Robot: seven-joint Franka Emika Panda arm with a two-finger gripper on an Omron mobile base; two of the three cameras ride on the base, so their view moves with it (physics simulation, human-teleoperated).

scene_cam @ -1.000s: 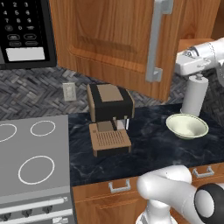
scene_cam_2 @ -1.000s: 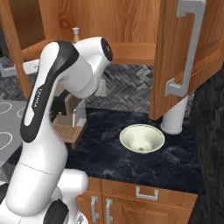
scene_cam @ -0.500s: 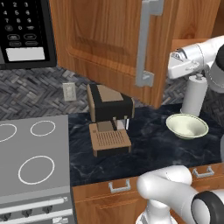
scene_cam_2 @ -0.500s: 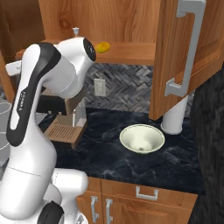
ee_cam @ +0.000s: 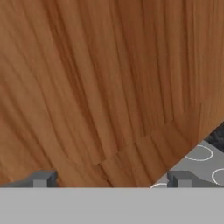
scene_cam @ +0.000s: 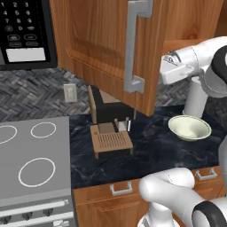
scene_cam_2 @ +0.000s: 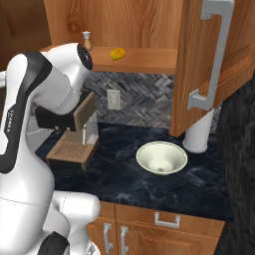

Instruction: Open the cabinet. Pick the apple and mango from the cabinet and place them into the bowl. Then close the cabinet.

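Observation:
The cabinet [scene_cam_2: 124, 20] hangs open above the counter. Its left door [scene_cam: 102, 48] is swung wide, grey bar handle [scene_cam: 135, 44] facing out, and its right door [scene_cam_2: 219, 74] also stands open. The yellow mango [scene_cam_2: 117, 53] lies on the shelf [scene_cam_2: 144, 60]. The apple is hidden. The cream bowl [scene_cam: 189, 127] [scene_cam_2: 162, 158] sits empty on the dark counter. My hand [scene_cam: 176, 70] is just behind the left door's free edge. My gripper [ee_cam: 111, 179] is open and faces the door's inner wood face close up, with nothing between its fingertips [ee_cam: 43, 178].
A brown coffee machine [scene_cam: 108, 122] stands under the left door. A white cylinder [scene_cam: 195, 95] stands behind the bowl. A stove [scene_cam: 31, 155] and microwave [scene_cam: 24, 31] are at the left. A small capped bottle [scene_cam_2: 86, 40] stands on the shelf near my arm.
The left door has swung further open to the left and my hand has followed behind it. My arm has shifted left, uncovering the mango on the shelf.

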